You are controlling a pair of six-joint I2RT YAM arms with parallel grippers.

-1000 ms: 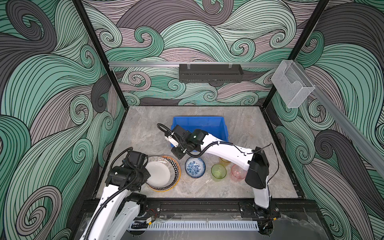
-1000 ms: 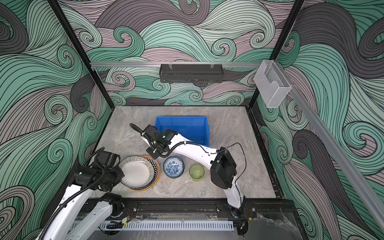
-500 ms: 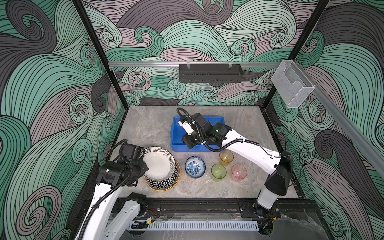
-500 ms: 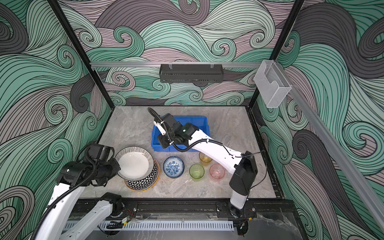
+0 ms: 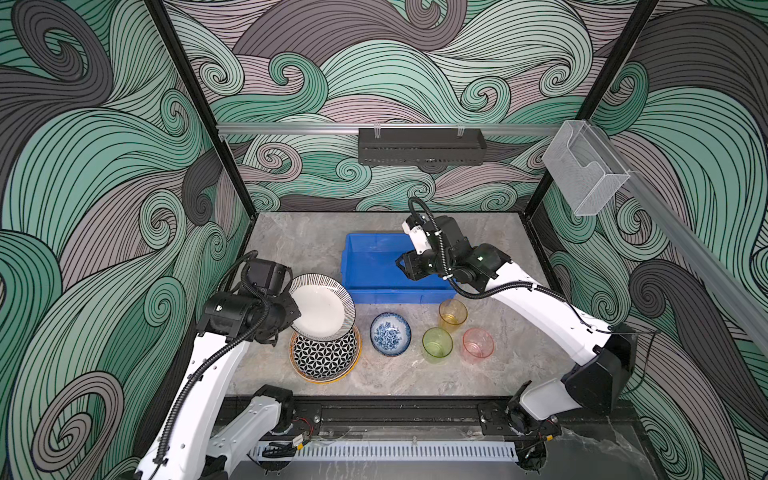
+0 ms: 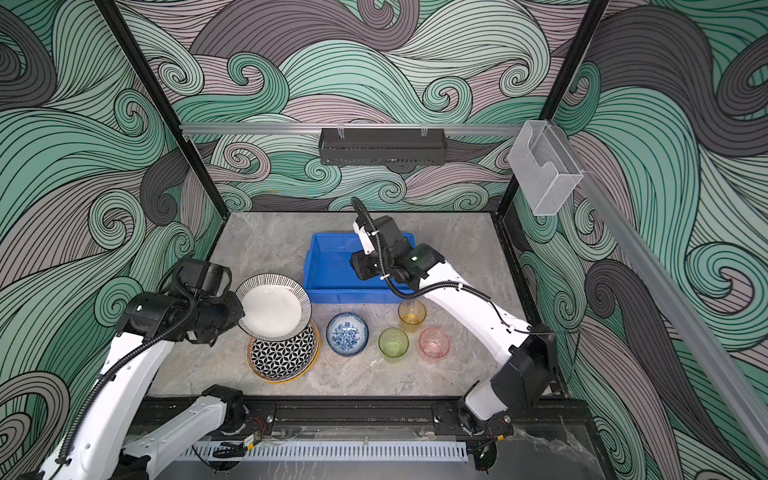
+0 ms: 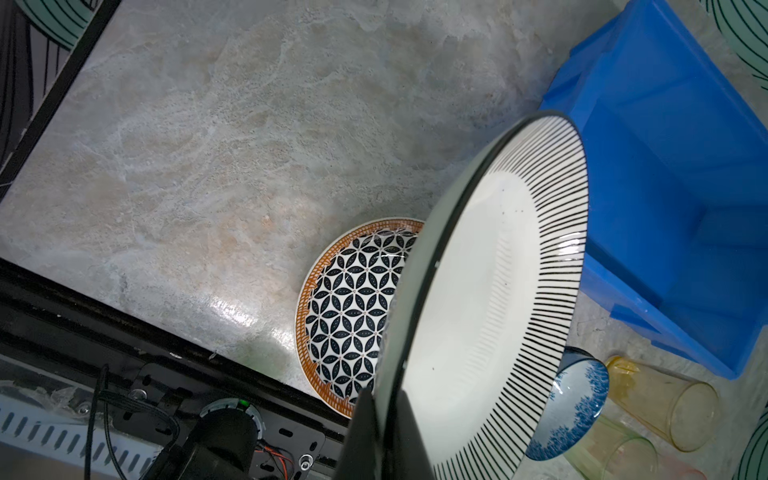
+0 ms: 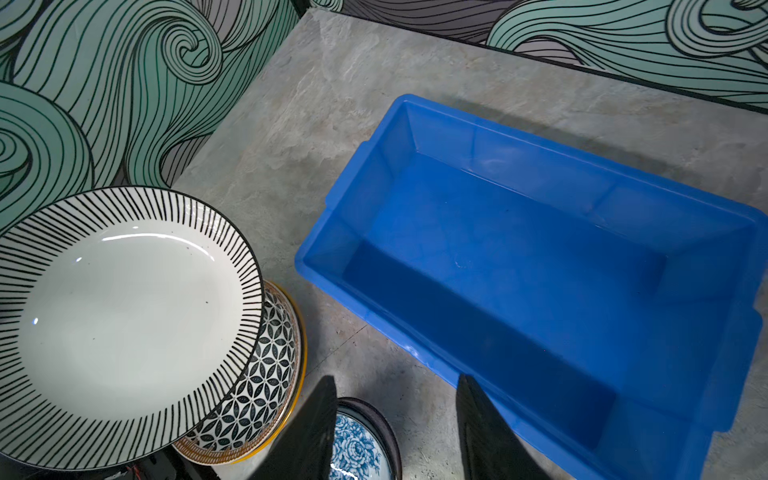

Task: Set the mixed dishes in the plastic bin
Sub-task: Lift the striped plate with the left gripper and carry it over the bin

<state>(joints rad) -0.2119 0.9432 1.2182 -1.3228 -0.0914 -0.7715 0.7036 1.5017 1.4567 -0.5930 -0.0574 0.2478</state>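
Since a second ago the right arm has swung away from the plates and its hand (image 5: 405,269) now hangs over the right half of the blue bin (image 5: 374,293). The left hand (image 5: 294,312) has raised the striped plate (image 5: 323,308) and carried it toward the bin. That hand is clamped shut on the plate's near rim. The plate is tilted, its far edge close to the bin's front left corner but apart from it, and it overhangs the star plate (image 5: 326,358), which lies flat on the table (image 5: 291,245).

Bare table lies left of the bin and behind it. In front of the bin stand the bowl (image 5: 390,333), orange cup (image 5: 452,316), green cup (image 5: 436,344) and pink cup (image 5: 478,343), each apart from the others.

The right wrist view alone shows the bin's whole blue floor. It also shows the right hand's two dark fingers (image 8: 316,432) partly spread, holding nothing. The left wrist view shows an orange woven rim around the star plate; whether that is another plate I cannot tell.
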